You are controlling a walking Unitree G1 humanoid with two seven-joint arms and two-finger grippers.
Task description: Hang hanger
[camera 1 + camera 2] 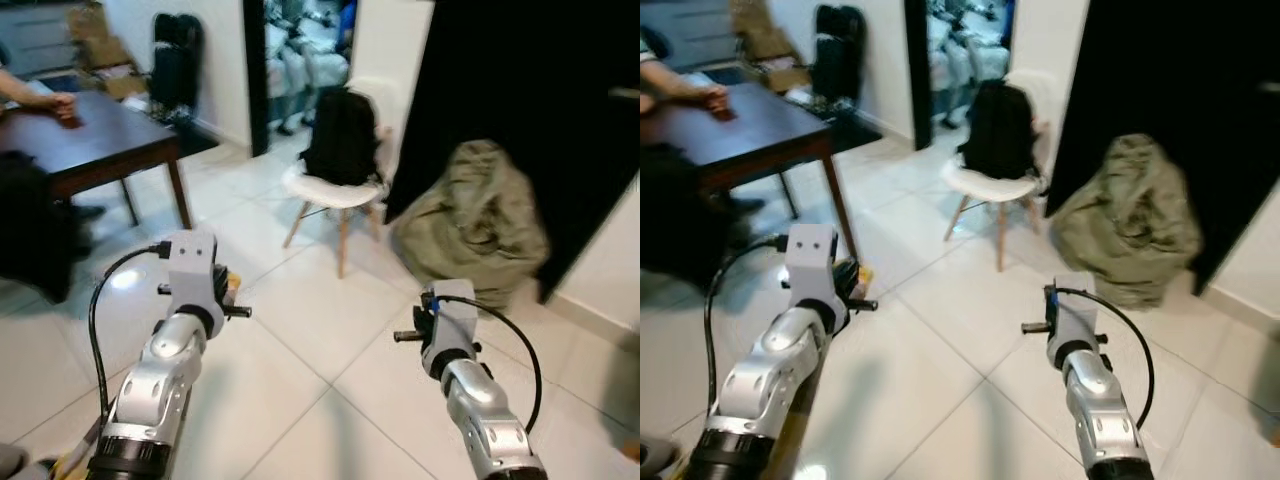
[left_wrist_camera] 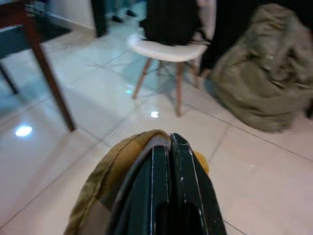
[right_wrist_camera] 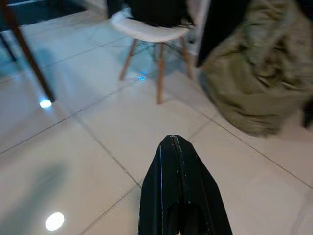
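1. We carry the hanger (image 2: 115, 169), a yellowish garment on it, pinched in our left gripper (image 2: 168, 147) above the tiled floor (image 1: 300, 360).
2. Our right gripper (image 3: 173, 147) hangs empty, fingers pressed together.
3. We judge that we're in transit; next we need a rail, and none shows yet.

The floor (image 1: 300, 340) is made of big shiny white tiles, and small spots of light shine on it. A dark brown wooden table (image 1: 95, 140) stands on the left, and a person's hand (image 1: 62, 103) rests on top of it. A white chair (image 1: 335, 195) with wooden legs stands in the middle, with a black backpack (image 1: 342, 135) on its seat. Just beside the chair, a lumpy green bag (image 1: 480, 225) sits on the floor against a big black door (image 1: 520, 100). The walls (image 1: 225, 60) are white.
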